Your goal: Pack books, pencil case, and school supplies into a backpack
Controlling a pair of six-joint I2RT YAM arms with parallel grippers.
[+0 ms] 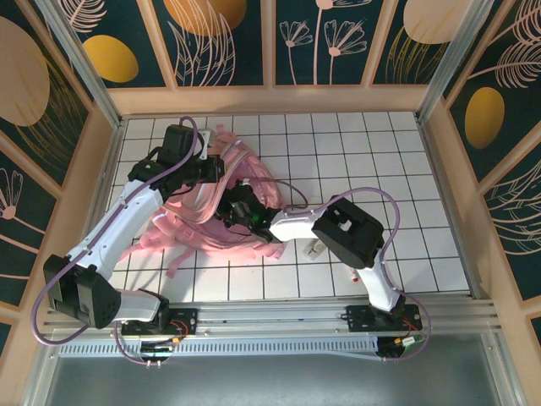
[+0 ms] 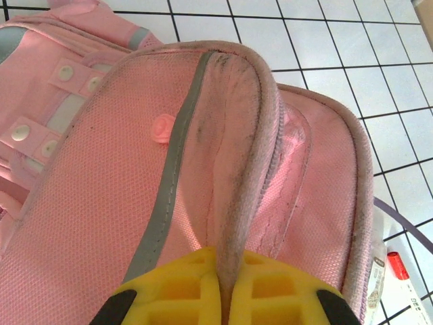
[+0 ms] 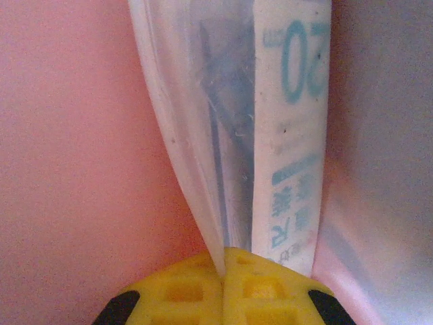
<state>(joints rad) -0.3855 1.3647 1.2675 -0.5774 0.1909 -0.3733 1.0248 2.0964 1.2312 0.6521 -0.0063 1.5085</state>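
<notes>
Fingertips of my left gripper [image 2: 223, 288] sit at the bottom edge of the left wrist view, their yellow pads pressed together on a fold of the backpack [image 2: 101, 203], pinching the piped rim of a pink panel. Above that pinch the rim runs up the middle of the frame, with a grey reflective strip [image 2: 169, 183] to its left. Farther up, in the upper left corner, pale snap buttons [image 2: 65, 71] sit on the pack's straps. At the lower right, just beside the pack's edge, a small red cap [image 2: 398, 265] lies against a white printed piece [image 2: 413, 301] on the white tiled table [image 2: 325, 40]; I cannot tell what the cap belongs to.

My right gripper [image 3: 223, 284] is also closed, its yellow pads clamped on the lower end of a clear plastic packet [image 3: 203, 101]. The packet stands up the middle of the right wrist frame and holds a white card printed in blue, with "20" near the top. Soft pink surfaces surround it on both sides.

From the top camera the pack lies left of centre on the tiles, and both my arms reach into it.
</notes>
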